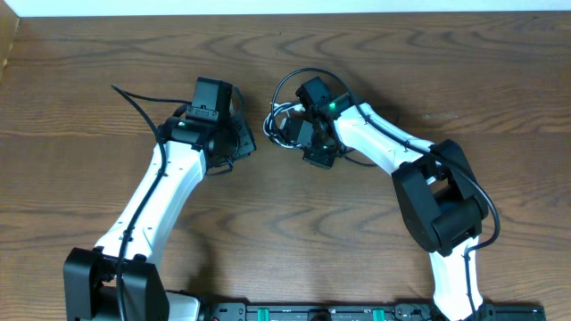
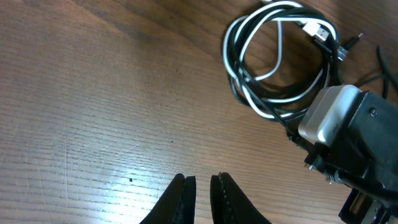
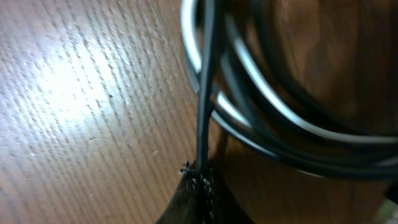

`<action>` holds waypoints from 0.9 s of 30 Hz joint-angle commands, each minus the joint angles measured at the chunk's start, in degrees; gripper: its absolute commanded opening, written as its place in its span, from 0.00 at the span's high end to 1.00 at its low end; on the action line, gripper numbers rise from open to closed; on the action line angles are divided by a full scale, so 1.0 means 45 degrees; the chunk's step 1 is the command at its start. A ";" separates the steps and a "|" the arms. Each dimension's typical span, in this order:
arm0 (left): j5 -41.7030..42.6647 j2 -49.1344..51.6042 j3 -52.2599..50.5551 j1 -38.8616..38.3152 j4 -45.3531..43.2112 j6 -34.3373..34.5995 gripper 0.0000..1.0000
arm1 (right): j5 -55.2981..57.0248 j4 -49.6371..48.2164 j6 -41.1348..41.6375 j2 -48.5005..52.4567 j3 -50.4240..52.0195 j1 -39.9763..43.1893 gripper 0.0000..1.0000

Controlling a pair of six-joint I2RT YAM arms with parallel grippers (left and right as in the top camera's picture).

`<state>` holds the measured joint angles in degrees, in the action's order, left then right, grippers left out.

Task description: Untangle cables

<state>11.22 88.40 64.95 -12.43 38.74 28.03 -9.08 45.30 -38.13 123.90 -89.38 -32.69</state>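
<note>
The right gripper [image 3: 202, 185] is clamped tight on a black cable [image 3: 206, 93], which runs straight up from between the fingertips and out of the top of the right wrist view. Just behind that pinched strand lie the other cables [image 3: 292, 134], black loops and a white cable [image 2: 278, 50] stacked in curves and blurred by closeness, so I cannot tell which strands cross over which. The left gripper [image 2: 202, 193] has its fingers [image 2: 180, 202] nearly together with a thin slit between them and nothing in it; they hover over bare wood, well apart from the cables. From the left wrist view the cables form a rough ring up and to the right of those fingers, white and black strands running side by side, with a pale plug [image 2: 318, 30] on the ring's far side and a small black plug end just beyond it. The right gripper's pale body sits at the ring's lower right side, touching it there. Overhead, the cables lie on the table [image 1: 89, 53] about midway between its left and right edges and nearer the far edge than the near one, under and just left of the right gripper. The left gripper is beside them to the left, with a gap of wood between.
</note>
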 commanded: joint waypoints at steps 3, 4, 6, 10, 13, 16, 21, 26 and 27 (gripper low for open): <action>-0.0219 0.0073 -0.0175 0.0029 0.0049 -0.0209 0.83 | -0.2550 -0.0019 0.0330 -0.1345 -0.0092 0.0160 0.99; -0.0214 0.0073 -0.0175 0.0029 0.0063 -0.0214 0.83 | -0.2540 0.0019 0.0486 -0.1647 -0.0092 0.0204 0.99; -0.0219 0.0073 -0.0175 0.0029 0.0146 -0.0209 0.83 | -0.2550 0.0034 0.0826 -0.2215 -0.0092 0.0340 0.99; -0.0214 0.0073 -0.0170 0.0029 0.0204 -0.0209 0.83 | -0.2555 -0.0034 0.1477 -0.3269 -0.0092 0.0529 0.99; -0.0214 0.0073 -0.0170 0.0034 0.0199 -0.0005 0.83 | -0.2555 -0.0073 0.2166 -0.4065 -0.0092 0.0719 0.99; -0.0141 0.0073 -0.0170 0.0034 0.0194 0.0083 0.83 | -0.2696 -0.0175 0.2667 -0.4658 -0.0092 0.0913 0.99; 0.0078 0.0073 -0.0170 0.0034 0.0185 0.0486 0.83 | -0.3055 -0.0423 0.3167 -0.5586 -0.0092 0.1195 0.99; 0.0136 0.0073 -0.0170 0.0034 0.0053 0.0850 0.83 | -0.3619 -0.1049 0.4561 -0.6407 -0.0092 0.1613 0.99; 0.0257 0.0073 -0.0170 0.0034 -0.0005 0.0845 0.83 | -0.3939 -0.1156 0.4580 -0.6562 -0.0092 0.1724 0.99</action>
<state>11.68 88.40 64.95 -12.43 39.07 30.46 -22.26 41.23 -22.13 97.93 -89.38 -26.39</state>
